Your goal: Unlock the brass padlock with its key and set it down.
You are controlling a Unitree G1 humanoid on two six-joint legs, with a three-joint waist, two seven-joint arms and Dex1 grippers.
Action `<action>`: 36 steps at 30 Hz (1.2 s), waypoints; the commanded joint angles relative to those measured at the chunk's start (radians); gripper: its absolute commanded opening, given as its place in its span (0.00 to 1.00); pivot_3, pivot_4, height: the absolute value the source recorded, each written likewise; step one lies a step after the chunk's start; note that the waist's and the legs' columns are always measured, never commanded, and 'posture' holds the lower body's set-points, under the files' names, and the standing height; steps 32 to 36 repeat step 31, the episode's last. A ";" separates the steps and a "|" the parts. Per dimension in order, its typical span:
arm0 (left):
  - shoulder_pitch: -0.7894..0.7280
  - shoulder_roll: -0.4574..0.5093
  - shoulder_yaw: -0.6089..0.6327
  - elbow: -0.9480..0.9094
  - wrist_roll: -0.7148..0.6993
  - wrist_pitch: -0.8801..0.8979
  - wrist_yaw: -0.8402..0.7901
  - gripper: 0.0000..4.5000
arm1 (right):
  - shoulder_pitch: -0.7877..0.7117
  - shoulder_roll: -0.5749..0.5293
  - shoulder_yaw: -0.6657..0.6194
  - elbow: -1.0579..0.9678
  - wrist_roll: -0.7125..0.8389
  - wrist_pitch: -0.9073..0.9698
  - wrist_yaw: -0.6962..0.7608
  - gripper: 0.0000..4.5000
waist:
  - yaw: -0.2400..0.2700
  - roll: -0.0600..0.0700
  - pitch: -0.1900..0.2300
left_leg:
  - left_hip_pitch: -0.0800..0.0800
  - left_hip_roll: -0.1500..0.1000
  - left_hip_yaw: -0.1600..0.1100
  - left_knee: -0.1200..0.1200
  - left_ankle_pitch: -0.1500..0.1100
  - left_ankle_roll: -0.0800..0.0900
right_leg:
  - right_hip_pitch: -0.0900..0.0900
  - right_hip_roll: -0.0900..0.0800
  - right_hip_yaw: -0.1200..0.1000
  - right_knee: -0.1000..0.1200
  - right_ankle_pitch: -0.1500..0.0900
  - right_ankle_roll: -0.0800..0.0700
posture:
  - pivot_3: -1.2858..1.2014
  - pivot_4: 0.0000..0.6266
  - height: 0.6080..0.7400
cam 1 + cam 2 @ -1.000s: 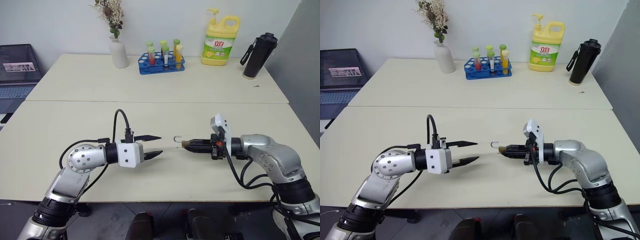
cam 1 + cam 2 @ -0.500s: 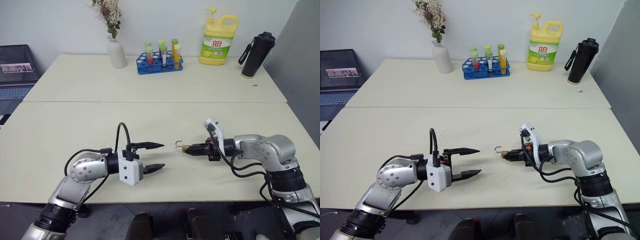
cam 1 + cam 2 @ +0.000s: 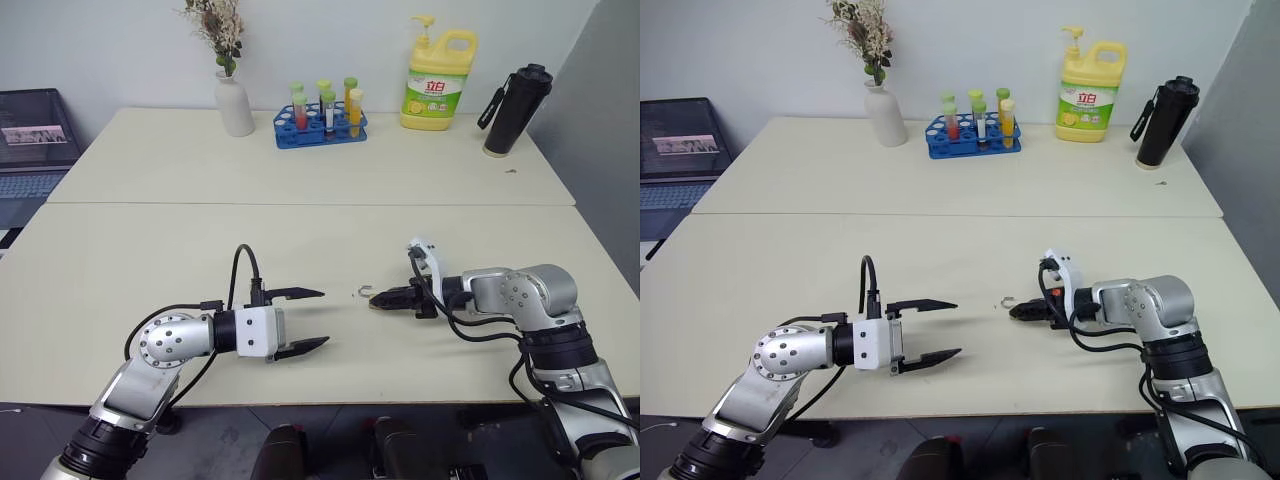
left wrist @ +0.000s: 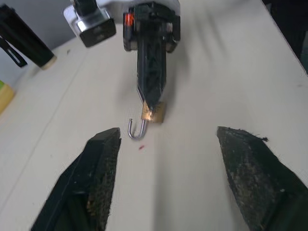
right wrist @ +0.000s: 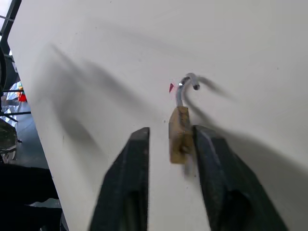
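Brass padlock [image 5: 180, 134] lay on the near table [image 3: 150, 250] at the tip of the right gripper [image 5: 168, 159], its silver shackle swung out of the body and hooking off toward nine o'clock in the head views. In the right wrist view the lock sat between the two black fingers with a gap on one side, so the fingers looked partly spread and no longer pinching it, though it seemed to be touching one of them. The left gripper [image 3: 300, 320] hung near the front edge of the table, at about nine o'clock from the lock and a little apart from it, its jaws spread wide and holding nothing.

Judging by the freed shackle, the unlocking was done; no key could be made out. The lock appeared to be resting on the tabletop, so setting it down looked all but complete. What seemed left was for the right gripper to draw clear without dragging the lock along.
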 commanded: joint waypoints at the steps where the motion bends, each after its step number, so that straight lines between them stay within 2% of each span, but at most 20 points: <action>1: -0.005 0.024 0.017 -0.043 -0.023 0.021 -0.029 1.00 | -0.016 -0.024 -0.030 -0.017 0.001 0.005 0.005 0.65 | 0.000 0.000 0.000 | 0.000 0.000 0.000 0.000 0.000 0.000 | 0.000 0.000 0.000 0.000 0.000 0.000 | 0.52 0.24 1.00; 4: -0.007 0.024 0.023 -0.047 -0.031 0.041 -0.032 1.00 | -0.005 -0.054 -0.031 -0.030 0.003 0.003 0.017 0.91 | 0.000 0.000 0.000 | 0.000 0.000 0.000 0.000 0.000 0.000 | 0.000 0.000 0.000 0.000 0.000 0.000 | 0.52 0.24 1.00; 6: -0.012 0.027 0.025 -0.051 -0.031 0.053 -0.035 1.00 | 0.028 -0.153 0.033 -0.094 -0.041 -0.095 0.090 0.99 | 0.003 0.000 0.000 | 0.000 0.000 0.000 0.000 0.000 0.000 | 0.000 0.000 0.000 0.000 0.000 0.000 | 0.52 0.24 1.00; 9: -0.012 0.036 0.023 -0.058 -0.026 0.068 -0.042 1.00 | 0.078 -0.275 0.111 -0.174 -0.116 -0.294 0.216 0.99 | 0.006 0.001 0.000 | -0.001 -0.002 0.000 0.000 0.000 0.000 | 0.000 -0.001 -0.001 -0.001 0.000 0.000 | 0.52 0.24 1.00; 13: -0.013 0.034 0.041 -0.096 -0.071 0.158 -0.033 1.00 | 0.178 -0.375 0.126 -0.227 -0.280 -0.764 0.373 0.99 | 0.001 0.001 0.000 | 0.000 -0.001 0.000 0.000 0.000 0.000 | 0.000 -0.001 0.000 -0.001 0.000 0.001 | 0.52 0.24 1.00; 16: -0.026 0.035 0.068 -0.124 -0.082 0.294 0.020 1.00 | 0.242 -0.385 0.061 -0.229 -0.297 -0.921 0.409 0.99 | -0.002 0.000 0.001 | 0.000 0.001 0.000 0.000 0.000 0.000 | 0.000 0.002 0.000 -0.001 0.000 0.001 | 0.52 0.24 1.00; 19: -0.025 0.040 0.091 -0.143 -0.056 0.352 0.062 1.00 | 0.279 -0.402 0.034 -0.217 -0.330 -1.022 0.434 0.99 | -0.001 0.000 0.001 | 0.001 0.001 -0.001 0.000 0.000 0.000 | 0.000 0.002 0.000 0.000 0.000 0.001 | 0.52 0.24 1.00; 25: -0.002 0.071 0.147 -0.167 -0.158 0.419 -0.007 1.00 | 0.301 -0.431 -0.017 -0.165 -0.327 -1.076 0.490 0.99 | 0.000 0.000 0.001 | 0.001 0.000 0.000 0.000 0.000 0.000 | 0.000 0.002 0.000 0.000 0.000 0.001 | 0.52 0.24 1.00; 36: 0.017 0.088 0.166 -0.188 -0.197 0.468 -0.035 1.00 | 0.280 -0.422 -0.024 -0.154 -0.313 -1.057 0.522 0.99 | 0.001 0.000 0.001 | 0.001 0.000 0.000 0.000 0.000 0.000 | 0.000 0.001 0.001 0.000 0.000 0.000 | 0.52 0.24 1.00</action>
